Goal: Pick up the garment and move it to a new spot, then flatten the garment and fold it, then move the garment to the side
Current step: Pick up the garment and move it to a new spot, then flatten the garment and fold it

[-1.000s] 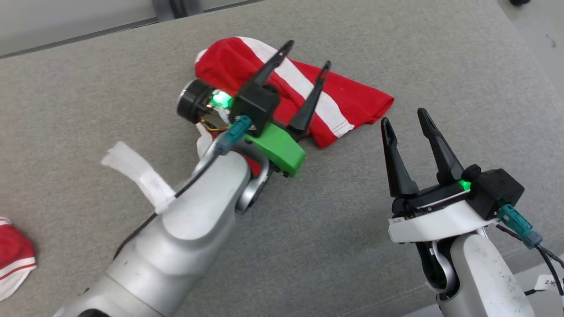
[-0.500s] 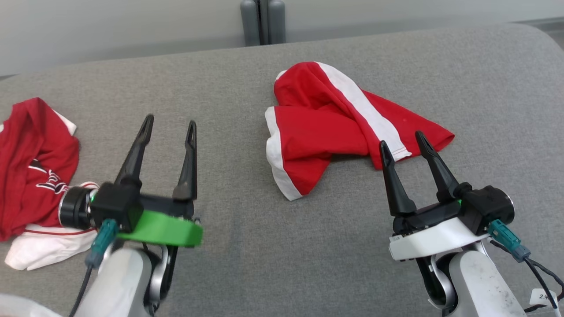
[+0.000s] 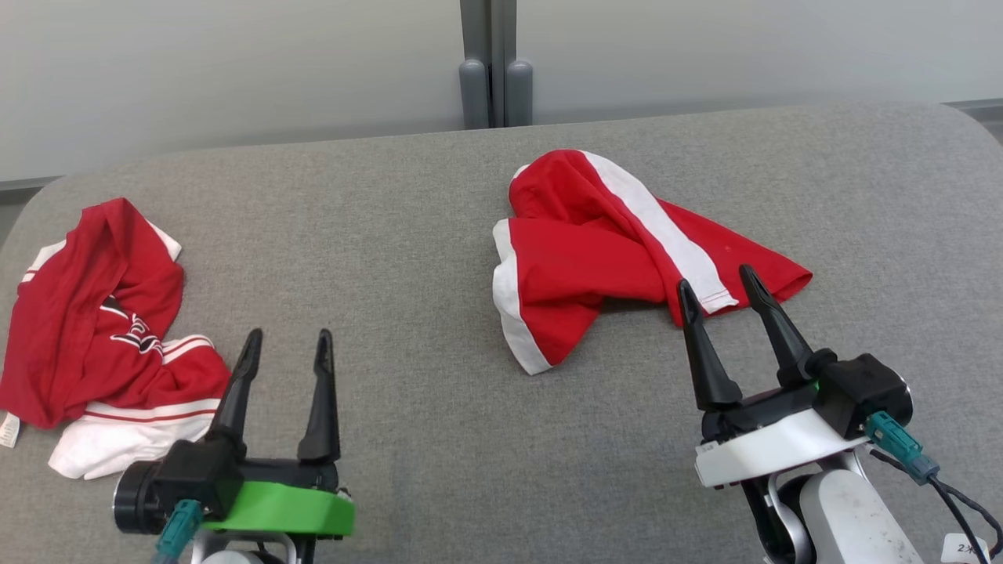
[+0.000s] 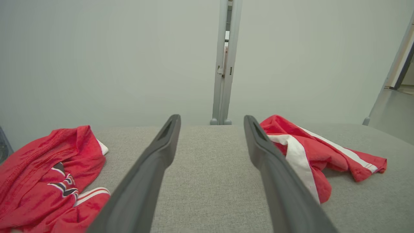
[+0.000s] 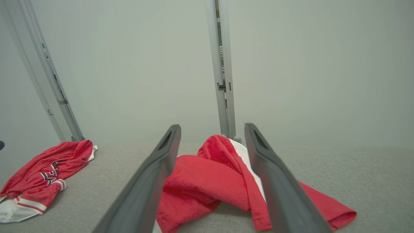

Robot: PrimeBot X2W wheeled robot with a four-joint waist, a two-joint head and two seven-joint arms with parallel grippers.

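— Garment (image 3: 580, 258): where is it lying?

— Right of centre in the head view, on the grey cloth surface (image 3: 407, 258). It is red with a white stripe and white edging, crumpled and folded over itself, not flat. One red corner points to the right of the frame; a white-edged lobe hangs toward the lower middle.

— And your right gripper (image 3: 715, 278)?

— At the lower right, fingers spread apart and holding nothing. In the head view my two fingertips overlap the near edge of the garment, by the end of the white stripe. I cannot tell whether they touch the cloth. In my right wrist view the garment fills the gap between my fingers at the middle of the frame.

— Your left gripper (image 3: 288, 337)?

— At the lower left, fingers also parted and empty, above bare grey cloth and well apart from the garment. In my left wrist view the garment sits to the right of my right-hand finger.

— Anything else on there?

— A red shirt (image 3: 86, 313) with white trim and some dark lettering, bunched up at the left edge of the head view, just beside my left fingers. Behind the surface, at the top of the frame, is a pale wall (image 3: 235, 70) with a grey post (image 3: 490, 63).
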